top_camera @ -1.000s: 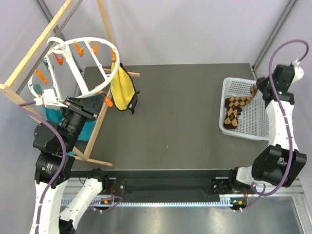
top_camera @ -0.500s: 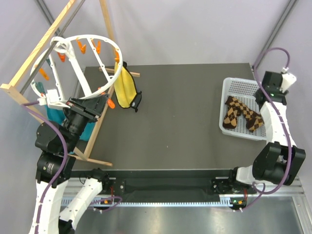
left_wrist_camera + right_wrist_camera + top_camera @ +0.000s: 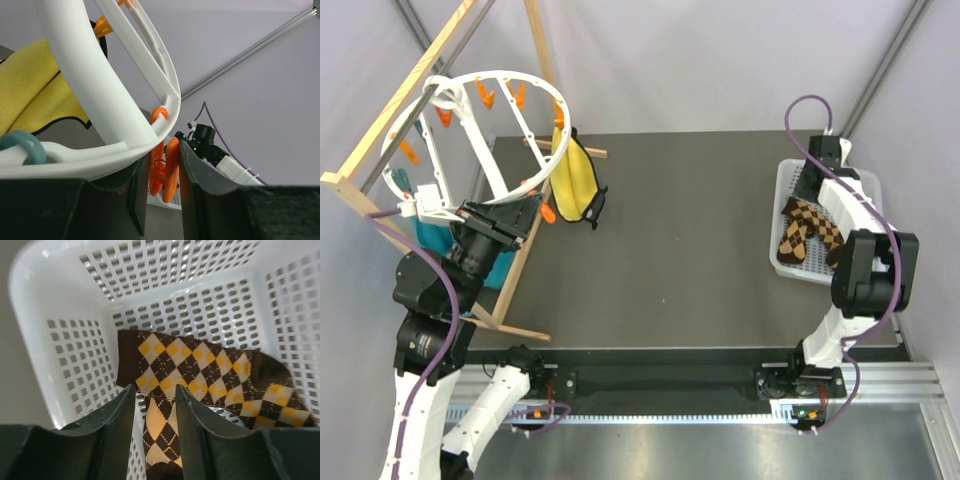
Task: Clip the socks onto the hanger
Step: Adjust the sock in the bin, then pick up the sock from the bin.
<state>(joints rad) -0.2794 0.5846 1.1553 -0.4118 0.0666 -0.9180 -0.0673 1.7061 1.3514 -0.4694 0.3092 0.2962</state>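
Right wrist view: socks [image 3: 200, 375] lie unclipped in the basket [image 3: 65, 340] under my spread, empty right gripper [image 3: 155, 405]; my left gripper [image 3: 162, 185] clamps a clip [image 3: 167, 165] on the hanger [image 3: 100, 85].

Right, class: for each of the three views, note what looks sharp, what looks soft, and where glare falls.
Top external: evenly lit and sharp, the socks crisp in the basket. Left wrist: the hanger, very close, looks soft-edged. Right wrist: slightly blurred throughout, with glare on the basket's mesh beyond the socks.
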